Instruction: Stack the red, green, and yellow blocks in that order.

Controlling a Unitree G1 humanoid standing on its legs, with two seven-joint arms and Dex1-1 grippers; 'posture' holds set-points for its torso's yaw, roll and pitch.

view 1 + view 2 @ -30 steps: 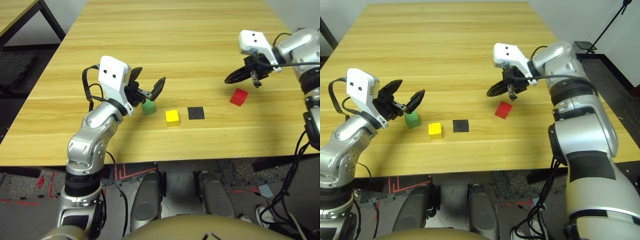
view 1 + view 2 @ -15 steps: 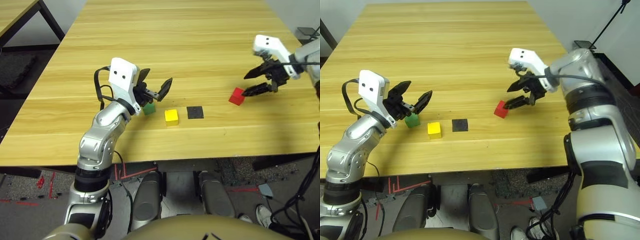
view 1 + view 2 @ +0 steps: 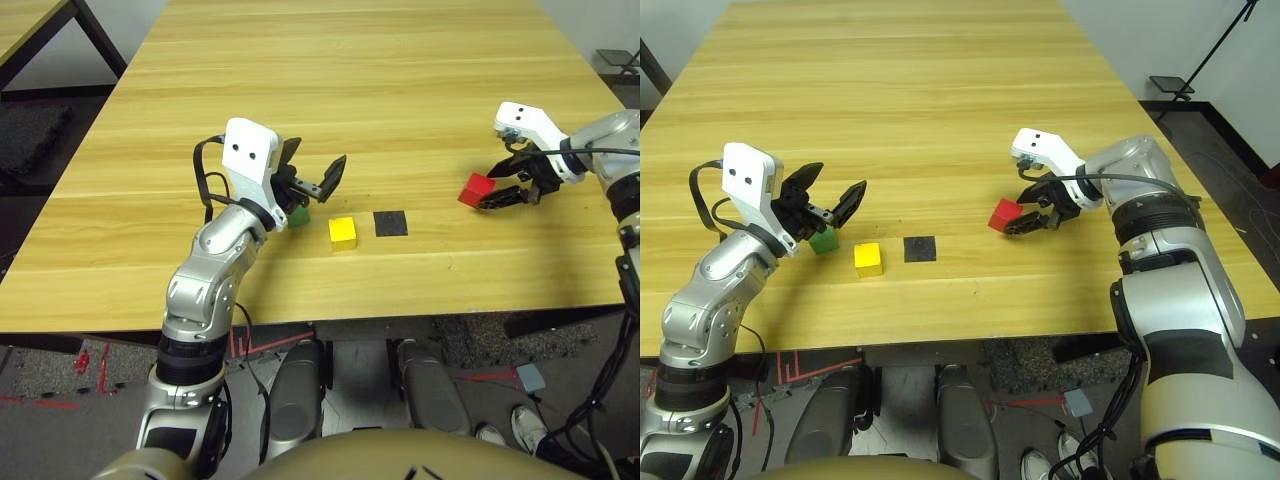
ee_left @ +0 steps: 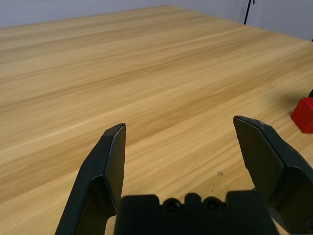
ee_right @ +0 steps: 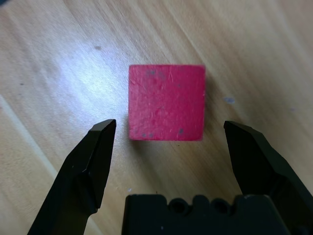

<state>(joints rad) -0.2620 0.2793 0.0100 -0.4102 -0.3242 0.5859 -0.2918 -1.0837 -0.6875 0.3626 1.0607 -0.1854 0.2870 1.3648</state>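
Note:
The red block (image 3: 476,189) rests on the table at the right. My right gripper (image 3: 490,188) is open and low on the block's right side, a finger on either side of it and neither touching; the right wrist view shows the red block (image 5: 166,103) just ahead of the gripper (image 5: 169,126), with a gap at each fingertip. The green block (image 3: 298,214) sits left of the yellow block (image 3: 343,232), partly hidden behind my left gripper (image 3: 315,165), which hovers open above it holding nothing. In the left wrist view the gripper (image 4: 178,134) looks across bare table.
A flat black square patch (image 3: 391,223) lies just right of the yellow block. The wooden table (image 3: 350,70) stretches bare behind the blocks. Its front edge runs close below the row of blocks. Another table's corner (image 3: 30,25) stands far left.
My right gripper opened and swung down from above the red block to bracket it from the right. My left arm shifted a little to the right, still open over the green block.

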